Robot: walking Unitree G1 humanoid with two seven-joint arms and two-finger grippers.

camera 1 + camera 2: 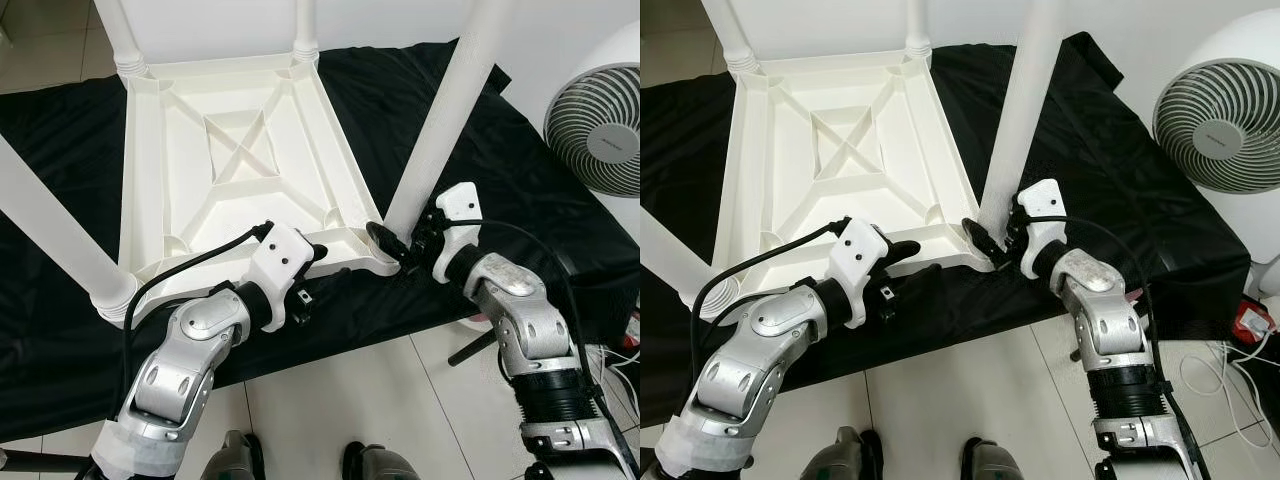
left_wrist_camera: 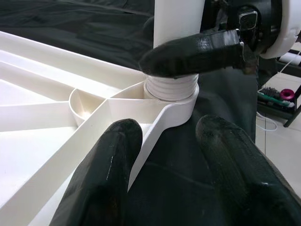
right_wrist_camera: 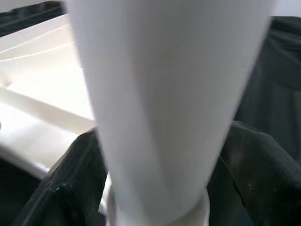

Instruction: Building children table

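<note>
Right end effector (image 1: 395,245) grips table leg (image 1: 445,115); fan (image 1: 598,125) stands beside it.

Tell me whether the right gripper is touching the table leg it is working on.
Touching. In the right wrist view the right gripper has its black fingers pressed against both sides of the white leg.

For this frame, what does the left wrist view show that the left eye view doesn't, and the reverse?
Left wrist view: the ribbed threaded collar of the table leg seated in the corner socket, with the left gripper's fingers straddling the tabletop's edge.

Left eye view: the whole upturned tabletop, three other legs, the white fan, both silver arms, and the right gripper.

Both: that leg, the black cloth, and the right gripper clasping the leg's base.
</note>
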